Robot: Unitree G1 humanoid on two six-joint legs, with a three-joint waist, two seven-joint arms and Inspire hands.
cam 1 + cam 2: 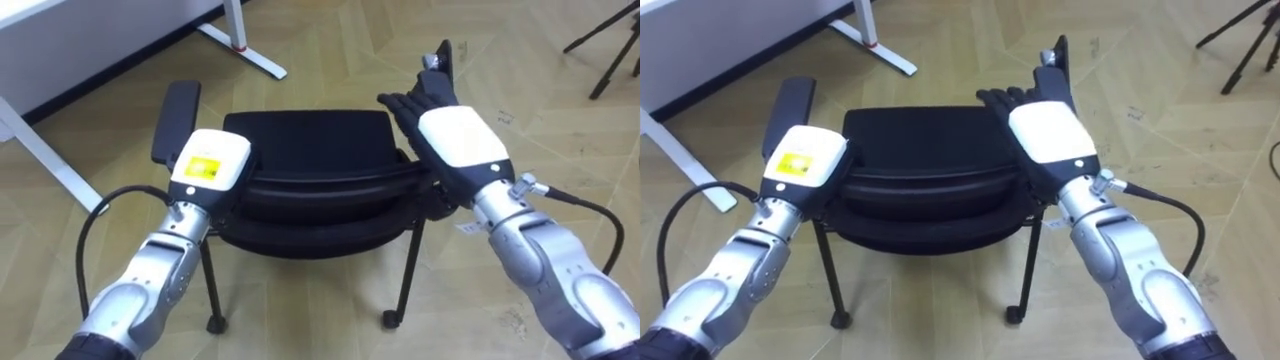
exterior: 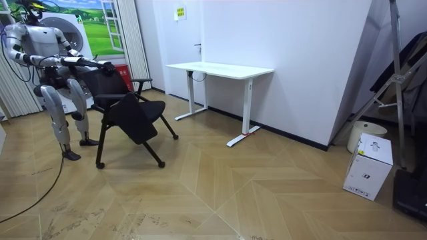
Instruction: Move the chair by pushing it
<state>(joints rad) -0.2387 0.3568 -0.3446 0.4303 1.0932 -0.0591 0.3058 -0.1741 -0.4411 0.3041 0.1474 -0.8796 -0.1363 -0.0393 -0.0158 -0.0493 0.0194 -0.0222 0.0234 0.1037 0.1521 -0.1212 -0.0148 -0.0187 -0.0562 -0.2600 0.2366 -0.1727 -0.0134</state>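
Observation:
A black chair [image 1: 305, 150] with armrests stands on castors right in front of me, its back turned to me. My left hand [image 1: 210, 160] rests on the left end of the backrest's top edge, beside the left armrest [image 1: 177, 120]; its fingers are hidden beneath the palm. Above the right end moves my right hand [image 1: 455, 135], open, its dark fingers [image 1: 400, 105] stretched straight forward over the backrest, near the right armrest [image 1: 440, 60]. In the room view I stand upright behind the chair [image 2: 130, 110] at the room view's left, both arms held out to it.
A white desk [image 2: 220, 70] stands against the wall beyond the chair; its legs [image 1: 245, 45] show at the upper left. Tripod legs [image 1: 600, 45] stand at the upper right. A white box [image 2: 369, 167] and a ladder [image 2: 393, 80] are far across the wooden floor.

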